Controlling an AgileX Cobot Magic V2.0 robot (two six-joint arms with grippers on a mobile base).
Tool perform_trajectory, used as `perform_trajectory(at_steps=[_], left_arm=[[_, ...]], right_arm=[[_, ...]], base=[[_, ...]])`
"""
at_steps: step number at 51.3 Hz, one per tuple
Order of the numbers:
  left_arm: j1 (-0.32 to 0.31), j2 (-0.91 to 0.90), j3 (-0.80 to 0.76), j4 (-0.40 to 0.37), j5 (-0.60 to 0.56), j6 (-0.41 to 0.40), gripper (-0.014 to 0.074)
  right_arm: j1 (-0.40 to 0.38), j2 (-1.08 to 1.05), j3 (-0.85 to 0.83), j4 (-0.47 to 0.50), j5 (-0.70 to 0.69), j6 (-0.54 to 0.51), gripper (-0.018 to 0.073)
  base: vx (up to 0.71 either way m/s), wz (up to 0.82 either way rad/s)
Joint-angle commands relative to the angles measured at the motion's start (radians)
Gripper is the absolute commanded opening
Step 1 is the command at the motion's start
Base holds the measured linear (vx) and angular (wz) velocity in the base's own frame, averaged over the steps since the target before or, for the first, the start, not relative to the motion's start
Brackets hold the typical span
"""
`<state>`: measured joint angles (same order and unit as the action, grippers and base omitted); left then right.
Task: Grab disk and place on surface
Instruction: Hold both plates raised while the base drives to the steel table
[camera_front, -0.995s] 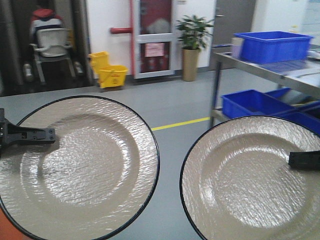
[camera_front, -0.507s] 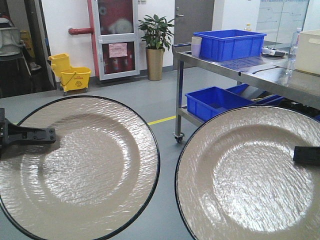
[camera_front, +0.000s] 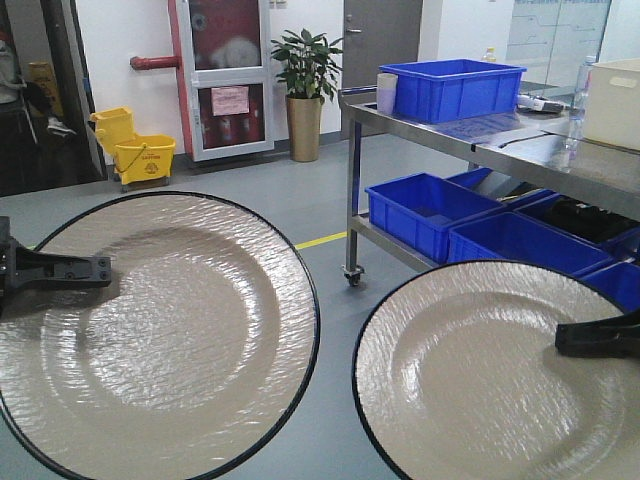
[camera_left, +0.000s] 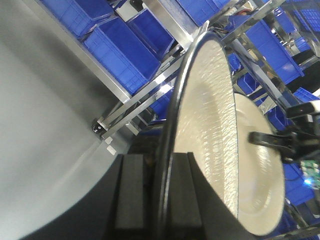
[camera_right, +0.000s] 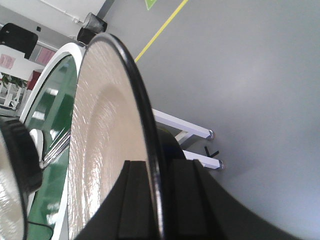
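Two disks show: wide, pale, textured glass plates with black rims. My left gripper is shut on the left edge of the left disk, held upright above the floor. In the left wrist view the jaws clamp that disk's rim. My right gripper is shut on the right edge of the right disk, which sits lower. The right wrist view shows its jaws pinching the black rim of that disk. The surface is out of view.
A steel rack with blue bins above and below stands ahead on the right. A yellow mop bucket, a potted plant and a yellow floor line lie beyond. The blue bins show behind the right disk.
The background has slid left, so the front view has swung right and the steel rack now fills the right side. The right disk sits lower in the frame. Both grips hold.
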<state>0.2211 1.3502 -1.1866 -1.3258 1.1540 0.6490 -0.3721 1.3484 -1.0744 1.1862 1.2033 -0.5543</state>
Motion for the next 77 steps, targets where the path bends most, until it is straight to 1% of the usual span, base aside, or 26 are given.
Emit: perform_trajectory(at_steps=[1, 49, 77], left_arm=[[-0.002, -0.040, -0.029, -0.145, 0.000, -0.016, -0.0005], [-0.002, -0.040, -0.029, -0.145, 0.001, -0.016, -0.0005], [-0.002, -0.040, -0.029, -0.145, 0.001, -0.016, -0.0005]], right_arm=[[-0.003, 0.000, -0.032, 0.130, 0.046, 0.007, -0.0009], [-0.003, 0.015, -0.032, 0.127, 0.056, 0.007, -0.0009], [-0.003, 0.015, -0.032, 0.127, 0.056, 0.007, -0.0009]], base=[[0.00, 0.00], [0.01, 0.01], [0.13, -0.03]])
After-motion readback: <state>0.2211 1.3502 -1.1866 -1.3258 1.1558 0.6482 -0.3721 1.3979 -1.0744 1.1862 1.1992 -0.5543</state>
